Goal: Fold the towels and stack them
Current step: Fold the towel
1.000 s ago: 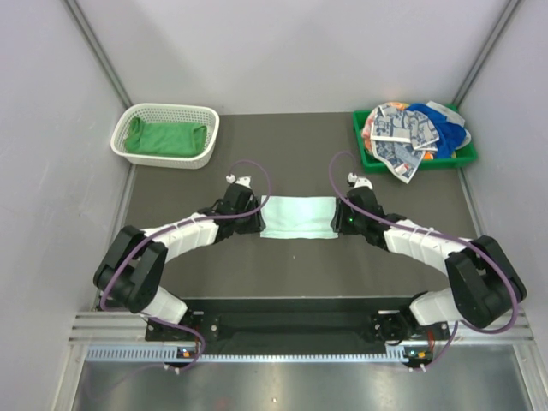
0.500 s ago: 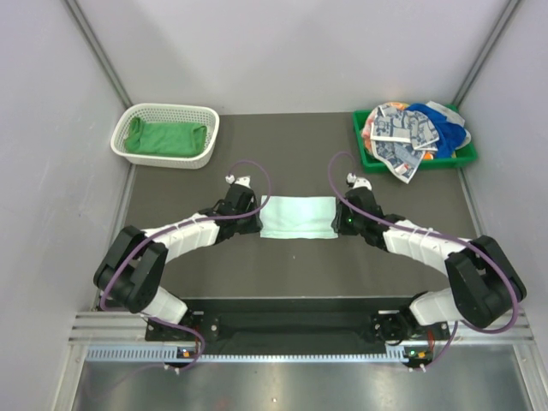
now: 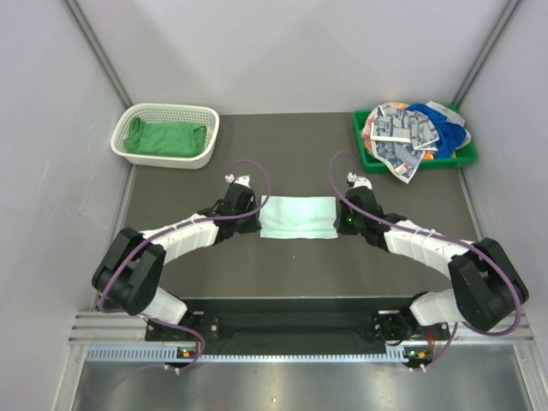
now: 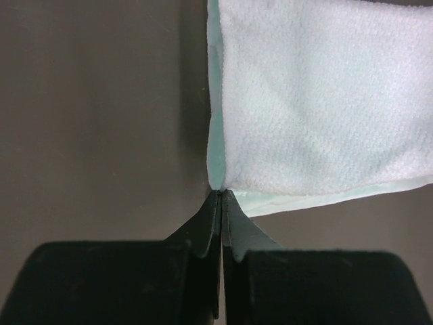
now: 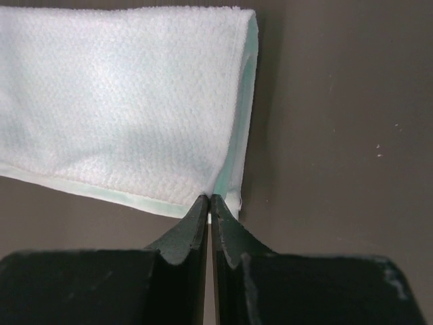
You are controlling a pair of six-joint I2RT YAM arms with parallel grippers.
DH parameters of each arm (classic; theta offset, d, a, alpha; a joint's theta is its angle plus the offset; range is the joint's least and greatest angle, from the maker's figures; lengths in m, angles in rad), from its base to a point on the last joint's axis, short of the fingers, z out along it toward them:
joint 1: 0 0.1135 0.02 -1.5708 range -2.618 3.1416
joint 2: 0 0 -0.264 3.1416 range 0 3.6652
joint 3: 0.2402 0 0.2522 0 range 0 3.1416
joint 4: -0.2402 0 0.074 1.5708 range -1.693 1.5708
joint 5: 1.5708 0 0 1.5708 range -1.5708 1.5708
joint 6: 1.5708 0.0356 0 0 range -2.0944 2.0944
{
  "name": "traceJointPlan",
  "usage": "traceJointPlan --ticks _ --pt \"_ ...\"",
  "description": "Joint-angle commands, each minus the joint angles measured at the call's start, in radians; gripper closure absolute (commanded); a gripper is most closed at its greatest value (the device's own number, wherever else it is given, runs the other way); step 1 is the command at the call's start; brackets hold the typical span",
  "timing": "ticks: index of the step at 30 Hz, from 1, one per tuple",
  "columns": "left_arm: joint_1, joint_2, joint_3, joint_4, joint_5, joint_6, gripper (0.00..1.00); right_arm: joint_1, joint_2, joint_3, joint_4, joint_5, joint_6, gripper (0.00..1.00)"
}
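Since both wrist cams look straight down the fingers, jaws first. The left gripper (image 4: pixel 222 196) is closed, tips together on the near-left corner of the pale mint towel (image 4: pixel 318 101). The pinched bit is hidden between the pads. The right gripper (image 5: pixel 209 200) is also closed, tips biting the near hem just inside the right corner.

Left wrist view: the towel fans out from the tips toward 1 o'clock and is cut off at the top and right of frame. A mint under-layer shows along the left and near edges, so it lies doubled. Right wrist view: it fans toward 11 o'clock and is cut off at the left.

Top view: the towel lies flat at the centre of the dark table (image 3: pixel 291 154), with the left arm at its 9 o'clock end and the right arm at 3 o'clock. The wrists cover the jaws here.

At the table's 10 o'clock is a white mesh basket (image 3: pixel 205 137) with a bright green towel (image 3: pixel 167 137) inside. At 2 o'clock is a green plastic tray (image 3: pixel 360 141) holding a heap. In it I can make out a white towel with grey-blue squares (image 3: pixel 401 141), which spills over the front rim, a royal blue towel (image 3: pixel 441 120) and an orange-pink edge (image 3: pixel 370 128). The rest of the pile is tangled and unreadable.
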Motion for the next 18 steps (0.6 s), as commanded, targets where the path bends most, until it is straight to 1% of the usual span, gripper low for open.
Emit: traceJointPlan --ticks 1,10,18 --pt "-0.005 -0.054 0.036 0.01 0.007 0.007 1.0 0.016 -0.053 0.062 -0.003 0.019 -0.012 0.97" --pt "-0.004 -0.106 0.053 -0.024 0.03 0.008 1.0 0.016 -0.106 0.09 -0.064 0.045 -0.022 0.97" --pt "-0.007 -0.144 0.007 -0.027 0.054 -0.003 1.0 0.015 -0.125 0.051 -0.069 0.048 -0.015 0.96"
